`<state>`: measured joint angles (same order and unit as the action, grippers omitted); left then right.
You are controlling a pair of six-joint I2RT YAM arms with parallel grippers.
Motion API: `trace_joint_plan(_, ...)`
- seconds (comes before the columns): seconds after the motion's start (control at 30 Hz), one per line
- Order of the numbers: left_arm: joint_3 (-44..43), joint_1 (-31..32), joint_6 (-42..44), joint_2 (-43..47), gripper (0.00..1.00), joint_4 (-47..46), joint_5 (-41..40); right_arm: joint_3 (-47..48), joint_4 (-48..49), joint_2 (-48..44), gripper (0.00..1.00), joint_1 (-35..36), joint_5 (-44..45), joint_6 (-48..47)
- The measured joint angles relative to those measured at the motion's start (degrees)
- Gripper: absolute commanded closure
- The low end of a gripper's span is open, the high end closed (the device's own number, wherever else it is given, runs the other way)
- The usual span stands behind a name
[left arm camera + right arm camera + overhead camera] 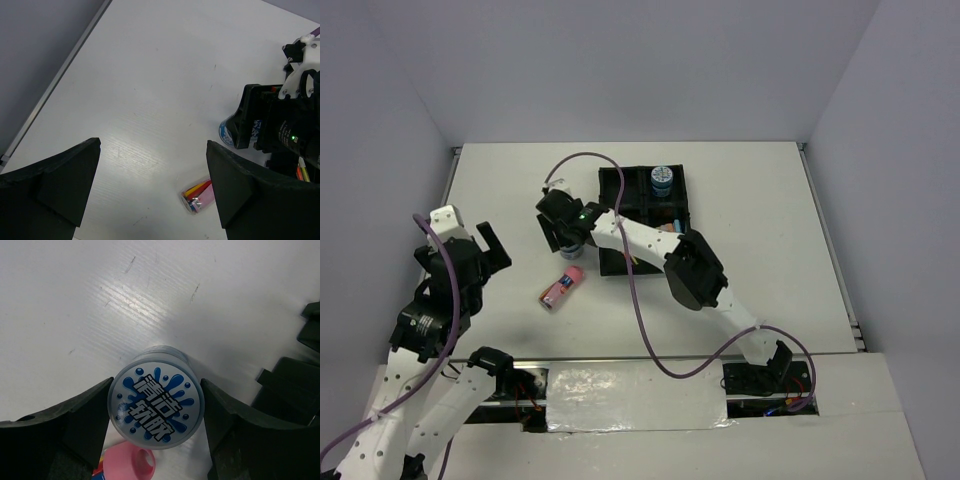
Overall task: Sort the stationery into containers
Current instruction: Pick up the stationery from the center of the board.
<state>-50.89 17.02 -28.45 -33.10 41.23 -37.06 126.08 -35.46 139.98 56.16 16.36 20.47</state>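
Note:
My right gripper point(565, 238) reaches left past the black tray point(608, 190) and is closing on a round blue-white jar that stands on the white table. Its fingers touch the jar on both sides. The pink tube point(561, 288) lies on the table just near of it, and its cap shows in the right wrist view point(131, 462). A second jar sits in the tray's far right compartment. My left gripper point(492, 250) is open and empty, left of the tube point(200, 196).
Some markers point(672, 226) lie in the tray's near left compartment. The tray's edge point(295, 385) is close on the right of the jar. The right arm's cable point(582, 158) arcs over the table. The walls stand at the table's far and side edges.

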Motion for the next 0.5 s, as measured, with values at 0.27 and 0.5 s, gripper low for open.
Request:
trace_joint_plan(0.27, 0.00, 0.00, 0.04, 0.11, 0.01, -0.92, 0.66, -3.78, 2.01, -2.03, 0.69, 0.76, 0.48, -0.74)
trace_joint_plan(0.5, 0.02, 0.00, 0.42, 0.33, 0.01, -1.44, 1.79, -8.41, 3.48, -7.17, 1.00, 1.09, -3.34, -4.79)
